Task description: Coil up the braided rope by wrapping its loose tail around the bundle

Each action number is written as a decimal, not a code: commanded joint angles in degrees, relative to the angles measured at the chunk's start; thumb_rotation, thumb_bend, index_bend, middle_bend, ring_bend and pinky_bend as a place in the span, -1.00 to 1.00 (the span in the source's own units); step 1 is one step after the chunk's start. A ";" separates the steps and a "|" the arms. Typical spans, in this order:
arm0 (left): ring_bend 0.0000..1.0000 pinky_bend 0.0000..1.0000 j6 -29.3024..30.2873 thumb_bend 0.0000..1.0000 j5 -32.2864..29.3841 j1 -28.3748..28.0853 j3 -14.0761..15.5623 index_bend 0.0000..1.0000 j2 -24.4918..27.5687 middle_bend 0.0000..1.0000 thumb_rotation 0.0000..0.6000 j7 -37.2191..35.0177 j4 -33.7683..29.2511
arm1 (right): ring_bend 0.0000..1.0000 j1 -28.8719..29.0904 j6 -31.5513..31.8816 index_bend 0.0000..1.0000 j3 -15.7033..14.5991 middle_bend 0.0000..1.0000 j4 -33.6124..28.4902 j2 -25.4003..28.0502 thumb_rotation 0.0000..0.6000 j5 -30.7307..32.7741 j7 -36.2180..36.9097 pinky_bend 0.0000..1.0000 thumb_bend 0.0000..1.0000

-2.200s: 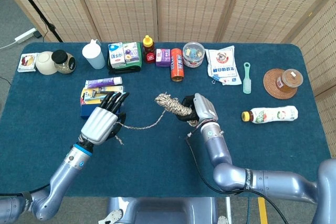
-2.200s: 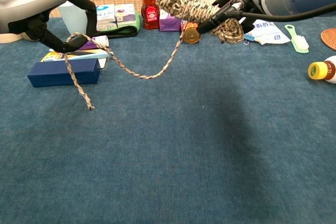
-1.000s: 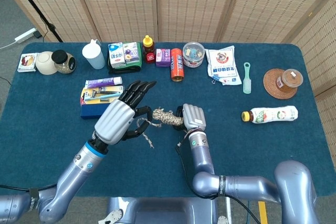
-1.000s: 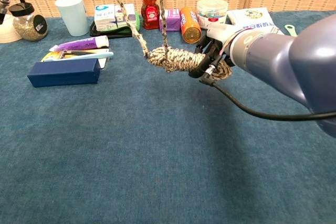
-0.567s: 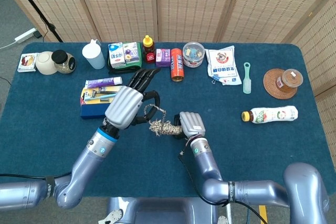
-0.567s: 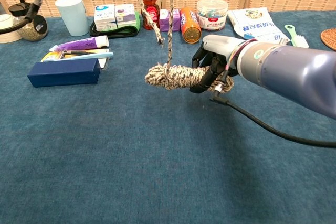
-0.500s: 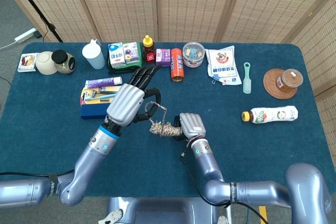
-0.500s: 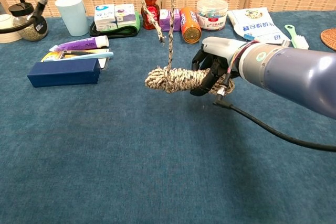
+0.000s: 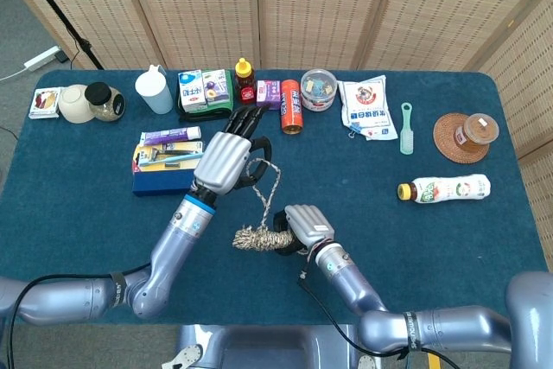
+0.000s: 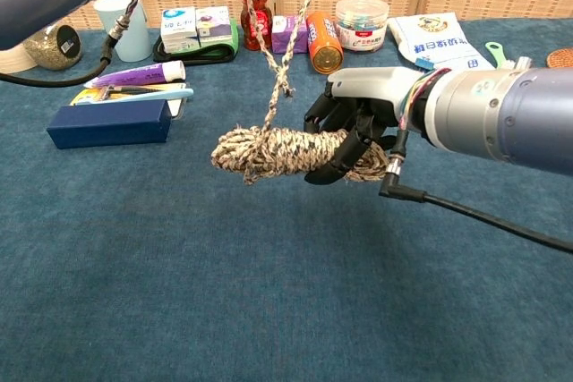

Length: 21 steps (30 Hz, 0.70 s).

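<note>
— Where the tabletop [image 9: 78, 213] begins at the far left, what sits there?

— At the back edge, a pale bowl [image 9: 74, 103] and a dark-lidded jar [image 9: 104, 100], then a light blue cup [image 9: 155, 90]. Nearer the middle lies a blue box [image 9: 158, 179] with a purple tube [image 9: 170, 136] and a toothbrush on top.

— And the left hand [image 9: 225, 160]?

— It hangs raised above the tabletop, fingers pointing toward the back row, the loose tail [image 10: 279, 78] of the braided rope draped over its thumb. That tail runs taut down to the bundle.

— Where is the bundle [image 10: 285, 151] itself?

— Lifted clear of the tabletop, lying roughly level, nearer the robot than the left hand in the head view. The right hand [image 10: 358, 123] holds its right end, dark fingers [image 10: 333, 162] curled around the coil.

— What stands further right?

— Along the back: small cartons, a bear-shaped honey bottle [image 9: 245, 80], an orange can [image 9: 290, 106] on its side, a clear tub [image 9: 318, 89], a white bag [image 9: 365, 108] and a green brush [image 9: 406, 127]. A bottle [image 9: 444, 188] lies on its side near a woven coaster [image 9: 460, 138] carrying a small jar.
</note>
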 commanded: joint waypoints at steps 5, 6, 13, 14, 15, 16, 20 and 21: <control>-1.00 -1.00 0.12 -0.14 -0.46 -0.47 0.95 0.17 -1.30 -1.00 1.00 -0.27 5.22 | 0.38 -0.35 -3.62 0.47 2.81 0.54 -4.16 4.17 1.00 2.19 5.66 0.88 0.48; -1.00 -1.00 0.08 -0.14 -0.55 -0.44 1.34 0.17 -1.48 -1.00 1.00 -0.01 6.09 | 0.38 -0.42 -4.17 0.47 3.51 0.54 -4.77 4.87 1.00 2.83 6.80 0.88 0.48; -1.00 -1.00 -1.16 -0.13 -0.61 0.13 3.64 0.17 -3.43 -1.00 1.00 -1.57 11.68 | 0.38 0.24 -5.85 0.47 7.62 0.54 -7.61 8.78 1.00 7.67 12.83 0.88 0.48; -1.00 -1.00 -1.36 -0.14 -0.46 0.22 3.95 0.17 -3.72 -1.00 1.00 -1.91 12.40 | 0.38 0.43 -5.77 0.47 8.12 0.54 -7.92 9.16 1.00 8.45 13.50 0.88 0.48; -1.00 -1.00 -1.48 -0.13 -0.34 0.26 4.15 0.17 -3.92 -1.00 1.00 -2.10 12.88 | 0.38 0.56 -5.70 0.47 8.40 0.54 -8.11 9.42 1.00 8.91 13.88 0.88 0.48; -1.00 -1.00 -1.66 -0.13 -0.15 0.33 4.48 0.17 -4.19 -1.00 1.00 -2.33 13.57 | 0.38 0.75 -5.77 0.47 8.75 0.54 -8.42 9.85 1.00 9.57 14.39 0.88 0.48; -1.00 -1.00 -2.02 -0.13 1.15 0.81 5.91 0.17 -5.04 -1.00 1.00 -3.12 16.62 | 0.38 1.48 -5.42 0.47 10.25 0.54 -8.67 11.41 1.00 11.74 16.75 0.88 0.48; -1.00 -1.00 -2.06 -0.13 1.38 0.97 6.26 0.17 -5.14 -1.00 1.00 -3.11 17.30 | 0.38 1.59 -5.23 0.47 10.53 0.54 -8.56 11.61 1.00 12.11 17.27 0.88 0.48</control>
